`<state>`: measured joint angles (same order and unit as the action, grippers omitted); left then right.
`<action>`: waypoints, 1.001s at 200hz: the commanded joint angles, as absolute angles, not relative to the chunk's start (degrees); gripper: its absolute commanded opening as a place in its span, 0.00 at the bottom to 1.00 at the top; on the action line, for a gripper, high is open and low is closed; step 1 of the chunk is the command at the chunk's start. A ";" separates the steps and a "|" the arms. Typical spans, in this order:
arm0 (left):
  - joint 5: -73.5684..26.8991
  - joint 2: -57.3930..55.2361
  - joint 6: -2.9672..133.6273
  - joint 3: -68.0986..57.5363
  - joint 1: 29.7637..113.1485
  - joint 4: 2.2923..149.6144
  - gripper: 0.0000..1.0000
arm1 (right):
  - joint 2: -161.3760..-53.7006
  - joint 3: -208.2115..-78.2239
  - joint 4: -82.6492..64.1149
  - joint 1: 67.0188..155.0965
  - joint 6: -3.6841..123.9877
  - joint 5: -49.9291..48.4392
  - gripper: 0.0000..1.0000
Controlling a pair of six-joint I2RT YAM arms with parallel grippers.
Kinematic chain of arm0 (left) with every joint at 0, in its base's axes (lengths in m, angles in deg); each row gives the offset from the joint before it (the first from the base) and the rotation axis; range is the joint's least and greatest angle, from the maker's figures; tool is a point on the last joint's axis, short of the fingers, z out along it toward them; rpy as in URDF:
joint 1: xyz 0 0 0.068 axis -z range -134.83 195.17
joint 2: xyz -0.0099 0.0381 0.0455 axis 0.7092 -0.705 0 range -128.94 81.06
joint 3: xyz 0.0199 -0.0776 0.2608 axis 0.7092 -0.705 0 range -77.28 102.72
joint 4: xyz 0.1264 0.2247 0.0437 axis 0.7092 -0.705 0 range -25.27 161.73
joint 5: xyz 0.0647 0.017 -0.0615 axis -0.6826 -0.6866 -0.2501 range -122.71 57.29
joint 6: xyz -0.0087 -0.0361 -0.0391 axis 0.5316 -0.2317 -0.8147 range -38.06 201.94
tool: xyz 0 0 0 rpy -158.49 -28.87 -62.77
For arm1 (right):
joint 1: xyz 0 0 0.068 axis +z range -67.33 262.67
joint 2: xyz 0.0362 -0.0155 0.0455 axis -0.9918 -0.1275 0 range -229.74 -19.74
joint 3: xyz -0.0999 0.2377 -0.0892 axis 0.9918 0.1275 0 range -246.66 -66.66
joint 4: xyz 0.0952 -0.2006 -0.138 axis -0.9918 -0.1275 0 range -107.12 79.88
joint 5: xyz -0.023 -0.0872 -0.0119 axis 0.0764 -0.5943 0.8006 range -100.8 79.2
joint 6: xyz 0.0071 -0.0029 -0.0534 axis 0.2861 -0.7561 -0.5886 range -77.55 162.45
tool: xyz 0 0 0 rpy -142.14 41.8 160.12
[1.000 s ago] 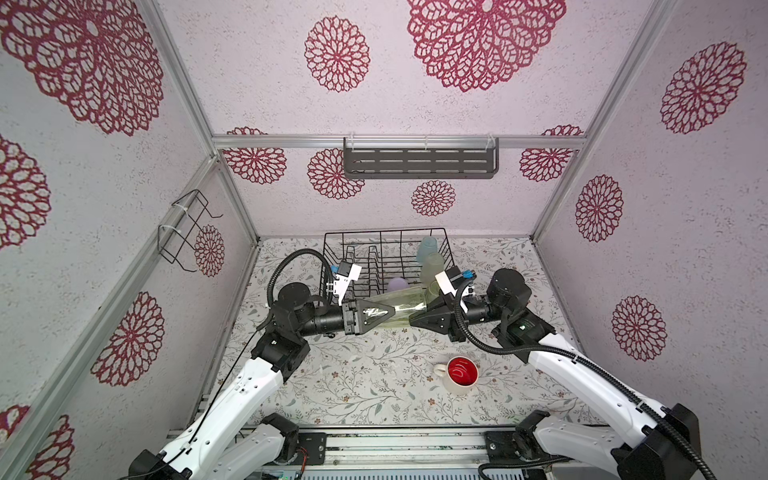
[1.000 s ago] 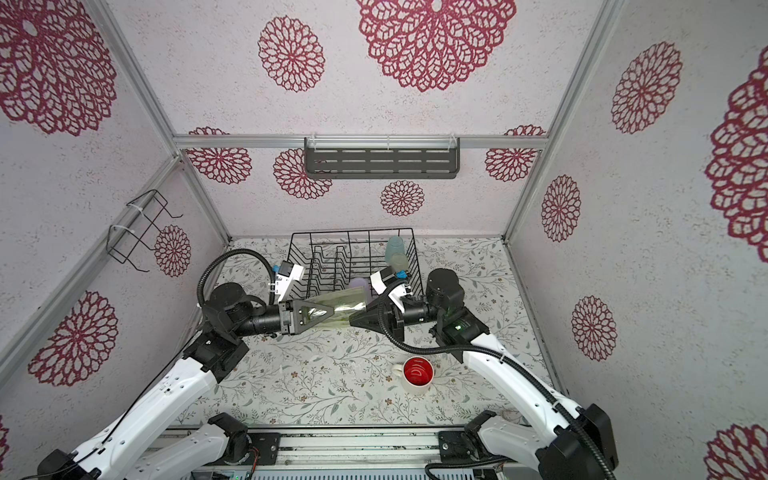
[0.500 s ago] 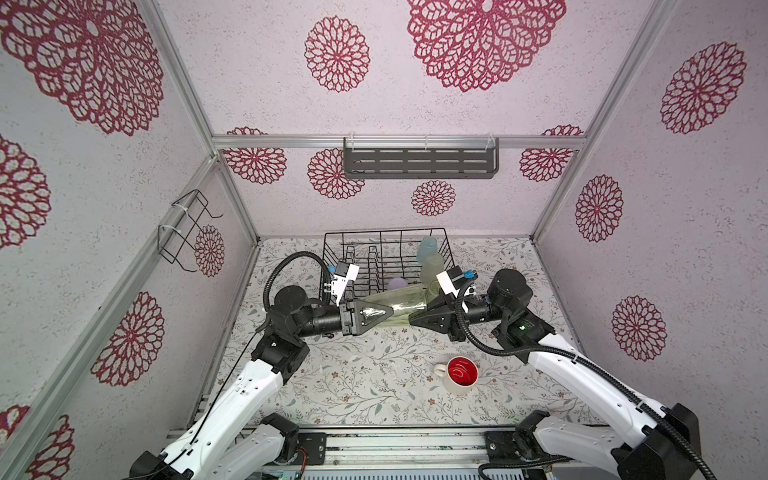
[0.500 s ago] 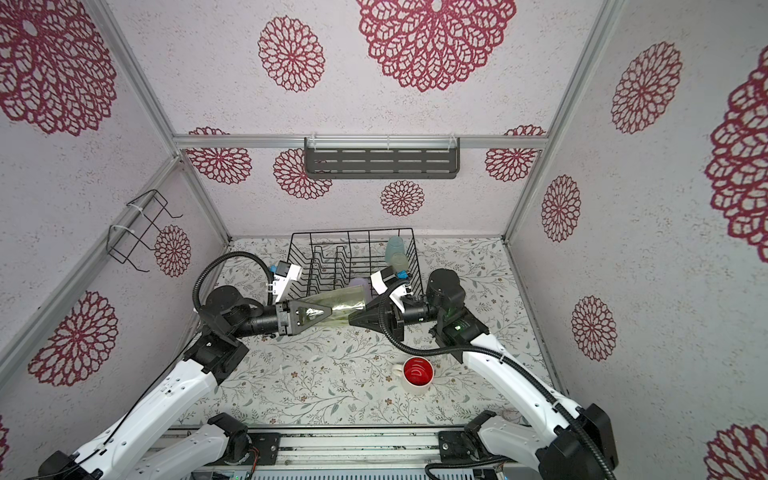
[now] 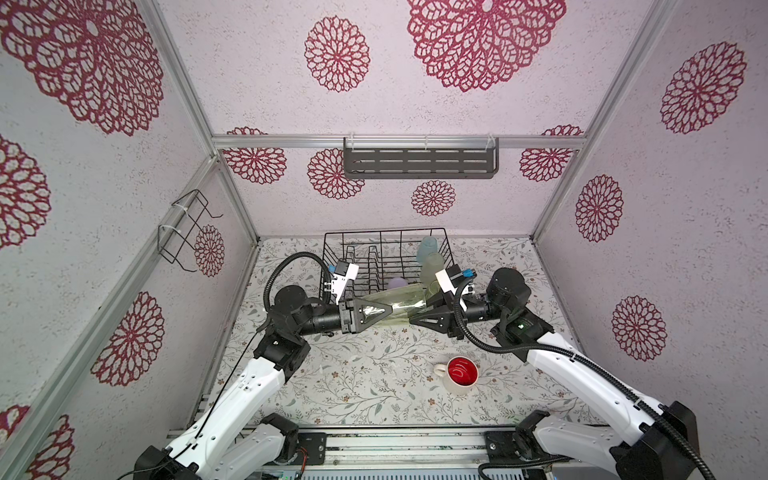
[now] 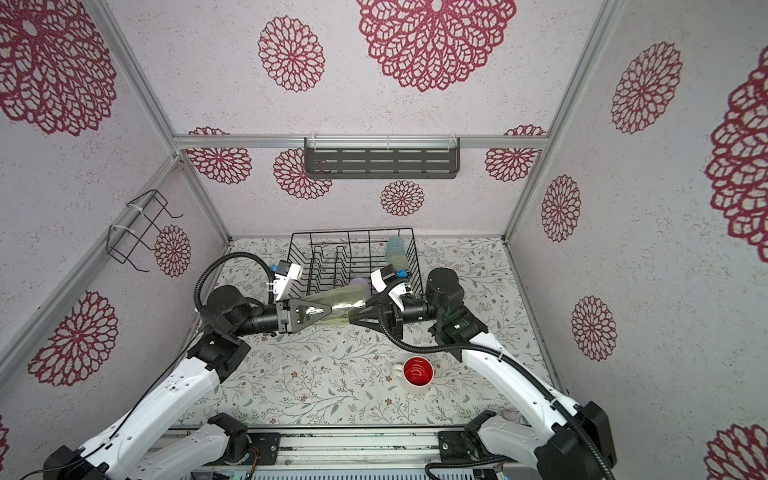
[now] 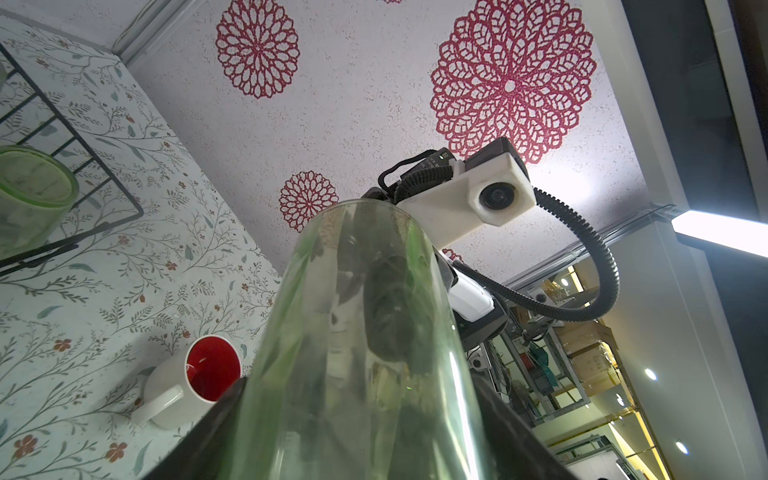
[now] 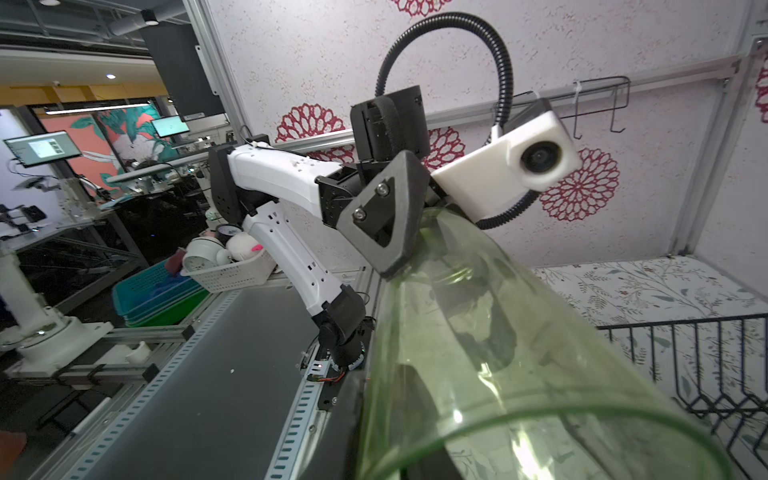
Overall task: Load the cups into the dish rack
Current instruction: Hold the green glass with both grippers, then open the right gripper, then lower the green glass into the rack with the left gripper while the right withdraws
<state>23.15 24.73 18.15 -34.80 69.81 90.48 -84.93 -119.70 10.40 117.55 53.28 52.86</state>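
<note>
- Left gripper point(image 5: 384, 309): held level above the table point(image 5: 353, 374), pointed toward the right. Its fingers point(image 7: 216, 415) are pressed against both sides of the clear-green glass point(image 5: 401, 299), which is clasped at its base end.
- Clear-green glass: carried horizontally in the air, just in front of the near edge of the dish rack point(image 5: 384, 231). It is spanned between the two grippers, with its mouth turned toward the right one.
- Dish rack: black wire, set at the back of the table.
- Lilac tumbler point(image 5: 397, 283): placed inside the rack, near its front.
- Light-blue cup point(image 5: 428, 248): placed inside the rack, on the right side toward the back.
- Frosted tumbler point(image 5: 434, 264): placed inside the rack, just in front of the light-blue cup.
- Second green glass point(image 7: 33, 195): placed inside the rack, at its near right corner.
- Right gripper point(image 5: 415, 318): positioned at the mouth of the held glass. A dark finger point(image 7: 386, 316) is seen through the glass wall. Whether the rim is pinched or released cannot be told.
- Cream mug point(image 5: 459, 372): stood upright on the table, red inside, handle toward the left. It is well apart from the rack.
</note>
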 commanded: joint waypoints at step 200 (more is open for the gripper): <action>-14.84 24.56 46.15 -14.82 64.70 27.66 0.47 | -118.78 -153.61 -36.63 97.75 56.48 -9.39 0.46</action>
